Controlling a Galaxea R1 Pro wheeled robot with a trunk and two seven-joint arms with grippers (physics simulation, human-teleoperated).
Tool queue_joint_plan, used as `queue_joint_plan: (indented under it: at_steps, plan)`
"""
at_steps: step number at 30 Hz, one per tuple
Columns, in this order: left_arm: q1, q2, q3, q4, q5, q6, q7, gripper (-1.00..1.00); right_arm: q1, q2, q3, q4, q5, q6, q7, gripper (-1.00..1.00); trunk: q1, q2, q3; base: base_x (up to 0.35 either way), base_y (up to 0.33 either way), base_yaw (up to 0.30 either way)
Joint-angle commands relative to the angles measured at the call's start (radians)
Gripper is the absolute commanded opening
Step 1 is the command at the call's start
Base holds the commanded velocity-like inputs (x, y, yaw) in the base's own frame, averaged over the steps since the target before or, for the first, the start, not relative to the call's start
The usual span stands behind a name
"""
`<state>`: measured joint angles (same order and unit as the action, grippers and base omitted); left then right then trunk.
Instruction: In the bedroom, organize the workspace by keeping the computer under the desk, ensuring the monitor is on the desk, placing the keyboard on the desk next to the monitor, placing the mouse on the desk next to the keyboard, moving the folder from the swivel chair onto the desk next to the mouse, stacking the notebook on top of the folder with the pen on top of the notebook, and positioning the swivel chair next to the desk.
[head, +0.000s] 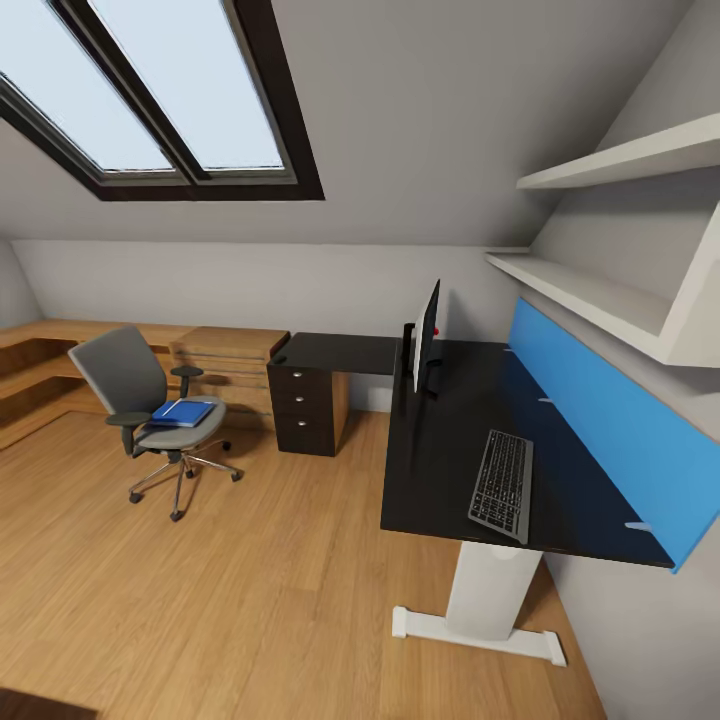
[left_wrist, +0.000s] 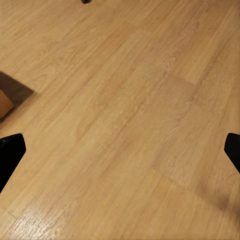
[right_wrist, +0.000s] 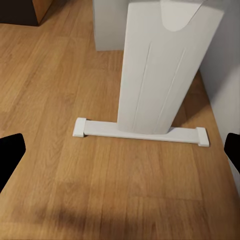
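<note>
Head view puts you across the bedroom from the swivel chair (head: 150, 405), with the blue folder (head: 183, 412) flat on its seat and a smaller blue notebook (head: 190, 409) lying on top of it. The worktop (head: 440, 470) already carries the monitor (head: 427, 337) and the keyboard (head: 503, 484). Both are well apart from the chair. Your left gripper (left_wrist: 120, 150) hangs over bare wooden floor (left_wrist: 125, 100), jaws spread wide with nothing between them; the right gripper (right_wrist: 120, 150) is likewise wide and empty, and ahead of it stands the worktop's white pedestal leg (right_wrist: 160, 70). All of the task's things are far beyond either set of jaws. I judge the folder thin, light and likely to flex, so take it by an overhanging edge, keeping it level so the notebook does not slide.
</note>
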<state>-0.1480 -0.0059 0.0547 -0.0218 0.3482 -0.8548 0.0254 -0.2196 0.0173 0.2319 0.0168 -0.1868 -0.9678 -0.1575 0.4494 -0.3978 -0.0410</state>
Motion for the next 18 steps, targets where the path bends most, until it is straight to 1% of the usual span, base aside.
queue_joint_plan:
  at_steps: [1,12,17,18]
  plan:
    - [-0.001,0.000,0.005,0.000,-0.006,-0.003,0.003,1.00,-0.001,0.000,0.009,0.002,-0.007,-0.003,-0.004,1.00,0.001,-0.002,-0.002,0.000,0.000,0.000]
    - [-0.001,0.000,0.005,0.000,-0.005,-0.003,0.003,1.00,-0.001,0.000,0.008,0.002,-0.009,-0.002,-0.006,1.00,0.001,-0.002,-0.002,0.000,0.000,0.000]
    - [-0.001,0.000,0.005,0.000,-0.006,-0.003,0.002,1.00,-0.001,0.000,0.003,0.001,-0.019,-0.001,-0.011,1.00,0.001,-0.002,-0.002,0.000,0.000,0.000]
    - [-0.001,0.000,0.005,0.000,-0.005,-0.003,0.002,1.00,-0.001,0.000,0.000,0.001,-0.026,0.000,-0.014,1.00,0.001,-0.002,-0.002,0.000,0.000,0.000]
